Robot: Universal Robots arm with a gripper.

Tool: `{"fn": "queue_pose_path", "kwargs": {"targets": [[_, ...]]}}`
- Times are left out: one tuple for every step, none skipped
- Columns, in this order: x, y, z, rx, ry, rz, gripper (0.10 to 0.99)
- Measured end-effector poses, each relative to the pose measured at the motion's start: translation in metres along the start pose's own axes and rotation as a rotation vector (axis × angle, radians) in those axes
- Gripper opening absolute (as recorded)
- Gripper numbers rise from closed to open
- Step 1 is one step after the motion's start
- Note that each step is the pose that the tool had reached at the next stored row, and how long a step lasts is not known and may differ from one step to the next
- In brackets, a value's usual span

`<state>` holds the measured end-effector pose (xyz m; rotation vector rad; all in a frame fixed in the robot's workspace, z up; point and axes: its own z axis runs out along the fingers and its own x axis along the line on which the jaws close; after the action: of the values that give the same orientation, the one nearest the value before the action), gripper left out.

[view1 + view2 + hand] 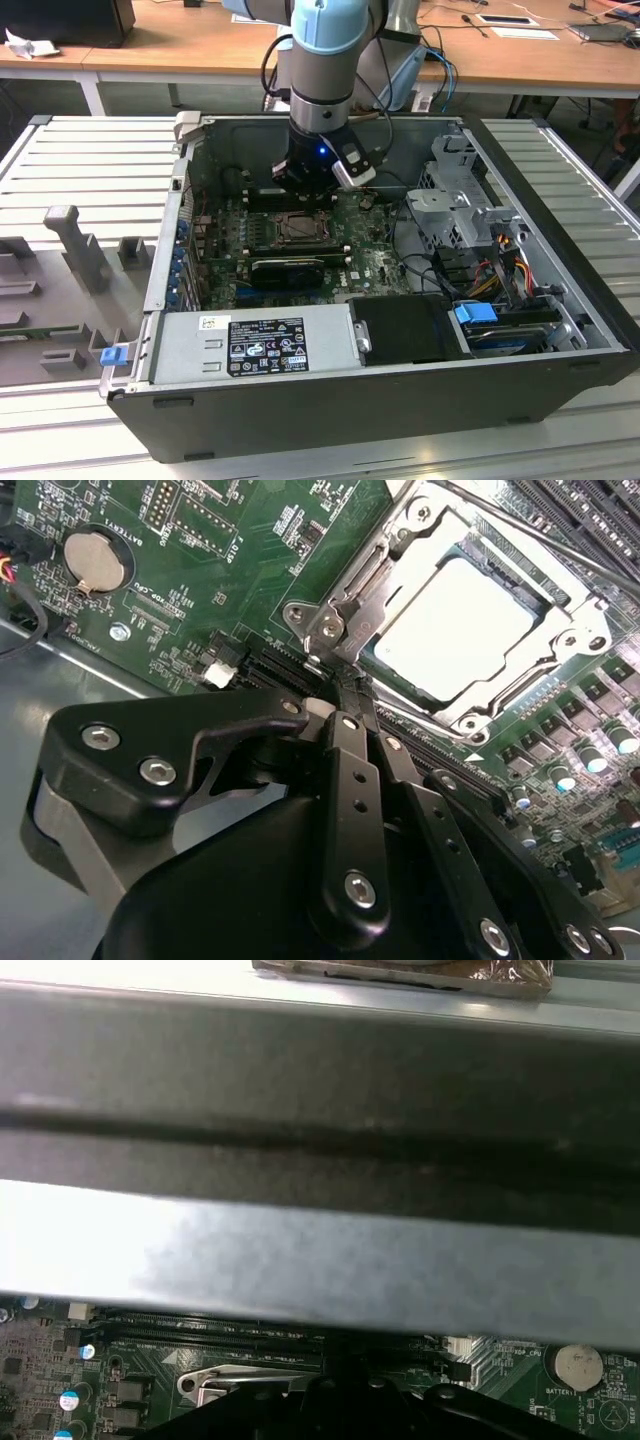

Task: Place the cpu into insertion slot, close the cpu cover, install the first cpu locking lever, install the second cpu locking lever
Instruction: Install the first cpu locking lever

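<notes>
A ribbed grey bench [560, 170] carries an open computer case [380, 400]. The arm [325, 60] reaches straight down into it, jaws [345, 695] clenched together, empty, their tips at the edge of the cpu cover [560, 695]. Just beyond the jaws, the cover lies closed over the cpu [455, 630] seated in the insertion slot [298, 231].

One gripper [345, 695] hangs inside one open computer case [560, 380]. Just ahead of its fingertips lies one cpu [455, 630], framed by one cpu cover [420, 550] on one green motherboard [230, 580]. Off to the gripper's side on that board sits one round coin battery [92, 562]. Beyond the socket, in the second wrist view, about six small capacitors [590, 760] stand.
</notes>
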<state>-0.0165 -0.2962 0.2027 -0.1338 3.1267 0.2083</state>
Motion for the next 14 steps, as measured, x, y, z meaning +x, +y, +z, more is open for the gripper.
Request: {"fn": "queue_pose_path", "kwargs": {"targets": [[0.0000, 0.0000, 0.0000, 0.000, -0.0001, 0.000, 0.106], [0.0000, 0.0001, -0.0004, 0.000, -0.0001, 0.000, 0.106], [-0.0001, 0.0002, -0.0008, 0.000, -0.0002, 0.000, 0.106], [-0.0001, 0.0003, -0.0014, 0.000, -0.0002, 0.000, 0.106], [-0.0001, 0.0004, -0.0023, 0.000, -0.0002, 0.000, 0.106], [-0.0001, 0.0005, -0.0024, 0.000, -0.0003, 0.000, 0.106], [-0.0001, 0.0005, -0.0024, 0.000, -0.0004, 0.000, 0.106], [0.0000, 0.0004, -0.0025, 0.004, 0.0001, 0.000, 0.106], [0.0000, 0.0004, -0.0023, 0.007, 0.0004, 0.000, 0.106], [-0.0001, 0.0004, -0.0020, 0.012, 0.0008, 0.000, 0.106], [-0.0001, 0.0003, -0.0017, 0.016, 0.0012, 0.000, 0.106], [-0.0001, 0.0003, -0.0015, 0.020, 0.0015, 0.000, 0.106], [0.0000, 0.0002, -0.0011, 0.025, 0.0021, 0.000, 0.106], [0.0000, 0.0002, -0.0008, 0.028, 0.0024, 0.000, 0.106]]}}
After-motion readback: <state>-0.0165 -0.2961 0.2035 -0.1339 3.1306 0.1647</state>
